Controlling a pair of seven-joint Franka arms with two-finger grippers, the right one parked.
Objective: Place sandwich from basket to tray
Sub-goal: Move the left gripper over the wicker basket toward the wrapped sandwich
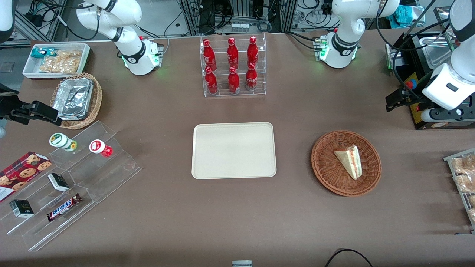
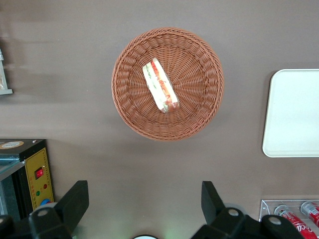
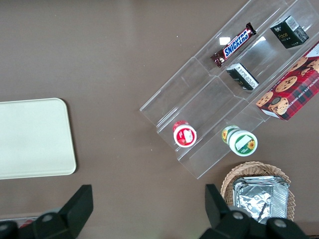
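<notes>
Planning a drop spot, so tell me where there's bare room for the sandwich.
The tray is bare. Brown table between it and the basket, which holds the sandwich, is free too. The clear stepped shelf has bare room between its few items. The gripper hangs open above the table.

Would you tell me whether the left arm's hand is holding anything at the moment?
Nothing is held. The hand hangs open above the table, apart from the basket, where the sandwich lies untouched.
</notes>
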